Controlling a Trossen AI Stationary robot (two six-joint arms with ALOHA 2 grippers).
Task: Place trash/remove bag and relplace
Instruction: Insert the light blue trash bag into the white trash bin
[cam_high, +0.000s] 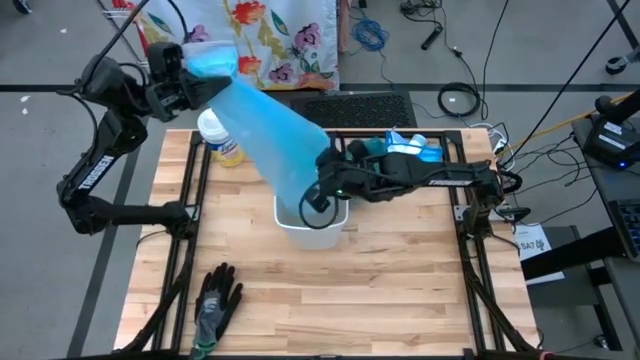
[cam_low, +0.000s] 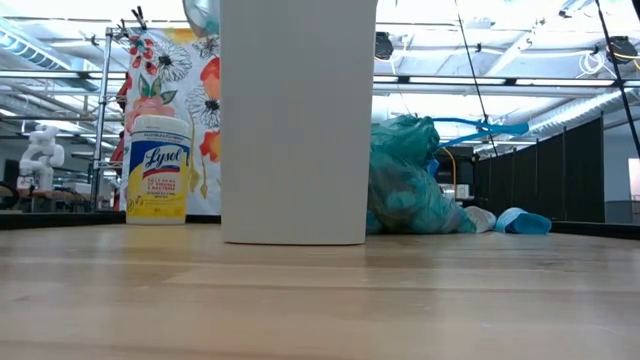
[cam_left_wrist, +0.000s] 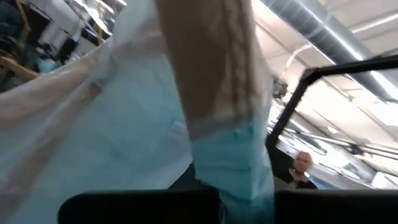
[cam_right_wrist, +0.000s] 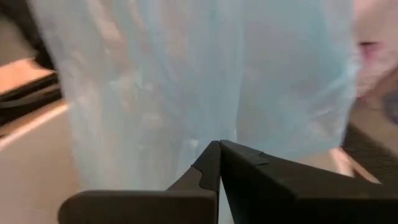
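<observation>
Left claw (cam_high: 190, 62) is holding high beyond the far-left corner of the tabletop (cam_high: 400, 290), fingers pressed together and pinching the top end of a light blue bag (cam_high: 265, 130); in the left wrist view the plastic (cam_left_wrist: 124, 124) is filling nearly the whole picture. The bag is stretching diagonally down from that claw to the white bin (cam_high: 312, 226), which is standing upright near the tabletop's middle. Right claw (cam_high: 318, 205) is sitting at the bin's mouth, fingers pressed together; in the right wrist view its closed tips (cam_right_wrist: 219, 152) are lying against the blue film (cam_right_wrist: 186, 74), but whether they are pinching it cannot be told. Behind the bin, at the far edge, a filled, tied teal trash bag (cam_low: 410, 185) is resting on the tabletop. A Lysol wipes canister (cam_low: 158, 168) is standing upright far-left of the bin. A black-and-grey work glove (cam_high: 215, 305) is lying flat near the front-left edge, well apart from the bin.
</observation>
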